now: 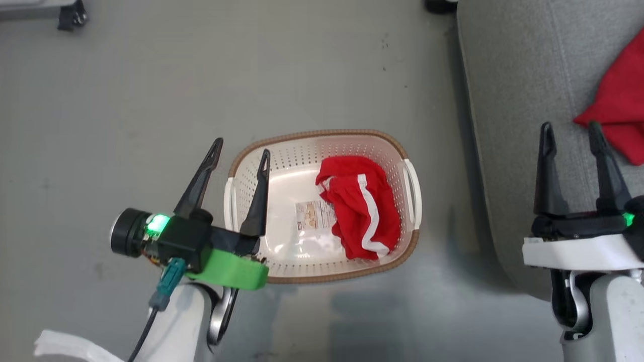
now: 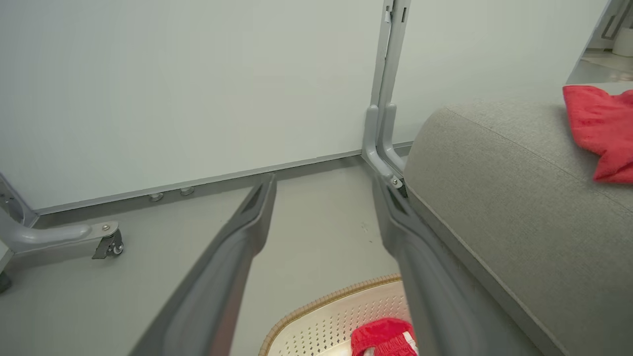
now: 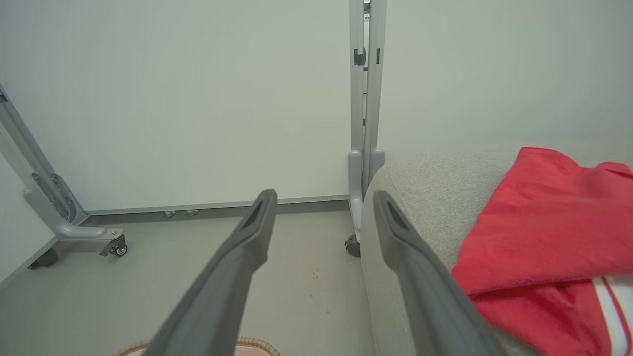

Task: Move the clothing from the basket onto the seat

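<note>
1. Presently, the left arm is rising from the lower left of the head view. Its pale forearm is ending in a green wrist band, and the left fingers (image 1: 259,196) are pointing up and tilting slightly rightward, standing wide apart and holding nothing.
2. The right-hand finger of that pair is hanging over the left rim of the basket (image 1: 312,137). Its partner is hanging over bare grey floor (image 1: 151,90) just outside.
3. The basket is sitting on the floor between the two pairs of fingers. It is showing cream perforated plastic, an oval-rectangular shape, a brown woven-look rim and white side handles. A paper label (image 1: 314,215) is lying on its smooth bottom.
4. A crumpled red piece (image 1: 365,211) of soft, white-striped clothing is lying inside, on the side away from the left fingers and just beside the label.
5. The right arm is coming up from the lower right. The right fingers (image 1: 547,176) are pointing straight up, spread and empty, over the near edge of the seat (image 1: 523,100).
6. The seat is showing grey woven upholstery, rounded edges and a stitched seam. A second red piece (image 1: 621,108) is lying on it, just beyond those fingertips and to their right.
</note>
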Available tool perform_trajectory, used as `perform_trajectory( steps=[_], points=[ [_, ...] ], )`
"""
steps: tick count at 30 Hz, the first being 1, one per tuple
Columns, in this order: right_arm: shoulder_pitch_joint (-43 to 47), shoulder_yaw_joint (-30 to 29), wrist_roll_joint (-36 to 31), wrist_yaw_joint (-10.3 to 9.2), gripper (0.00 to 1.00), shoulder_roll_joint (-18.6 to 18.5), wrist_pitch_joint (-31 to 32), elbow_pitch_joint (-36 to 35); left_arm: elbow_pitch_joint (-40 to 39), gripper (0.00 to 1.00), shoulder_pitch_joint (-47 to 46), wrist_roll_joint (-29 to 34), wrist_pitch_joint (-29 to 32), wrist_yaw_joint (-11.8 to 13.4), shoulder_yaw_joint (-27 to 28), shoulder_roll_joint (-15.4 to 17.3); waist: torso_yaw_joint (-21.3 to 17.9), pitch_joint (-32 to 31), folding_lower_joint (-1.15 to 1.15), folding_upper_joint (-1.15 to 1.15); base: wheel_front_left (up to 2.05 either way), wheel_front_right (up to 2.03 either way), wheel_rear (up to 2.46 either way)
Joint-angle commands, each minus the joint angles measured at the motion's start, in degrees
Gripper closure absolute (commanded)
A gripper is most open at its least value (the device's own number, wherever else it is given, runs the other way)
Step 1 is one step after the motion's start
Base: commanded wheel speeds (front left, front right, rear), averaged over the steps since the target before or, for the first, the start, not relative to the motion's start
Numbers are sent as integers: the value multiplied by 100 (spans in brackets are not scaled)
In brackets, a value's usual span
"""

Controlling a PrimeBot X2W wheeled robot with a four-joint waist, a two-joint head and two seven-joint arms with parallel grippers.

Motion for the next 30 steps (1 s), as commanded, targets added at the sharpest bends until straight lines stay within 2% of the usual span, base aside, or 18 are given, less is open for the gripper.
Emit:
perform_trajectory(
  steps=[1,4,8,11,14,21,27,30],
  points=[
    [-190,-27,-21,-4,0,-10,-17,-65,108,0,-315,132,5,-88,-56,80,-165,1286,0,0,0,0,0],
    [-462,-94,-81,-4,0,-14,-17,-180,429,0,-851,396,3,-220,-281,289,-295,1751,0,0,0,0,0],
    [-699,-141,-203,-4,0,-7,-17,-301,1160,0,-1681,725,3,-321,-935,694,-530,2204,0,0,0,0,0],
    [-831,-100,-262,-4,0,-5,-17,-413,1846,0,-2446,1077,2,-337,-1772,1038,-693,2418,0,0,0,0,0],
    [-932,-61,-311,-4,0,5,-17,-518,2481,0,-3117,1088,2,-331,-2542,1173,-863,2637,0,0,0,0,0],
    [-1187,209,-32,-4,0,12,-17,-680,4032,0,-4415,468,293,-328,-4029,1122,-1371,2959,0,0,0,0,0],
    [-1234,557,206,-4,0,12,-17,-741,4802,0,-5069,-166,458,-328,-5009,1010,-1691,3133,0,0,0,0,0],
    [-1213,633,301,-4,0,14,-17,-741,5026,0,-5334,-499,642,-326,-5442,1090,-1803,3191,0,0,0,0,0]
  ],
)
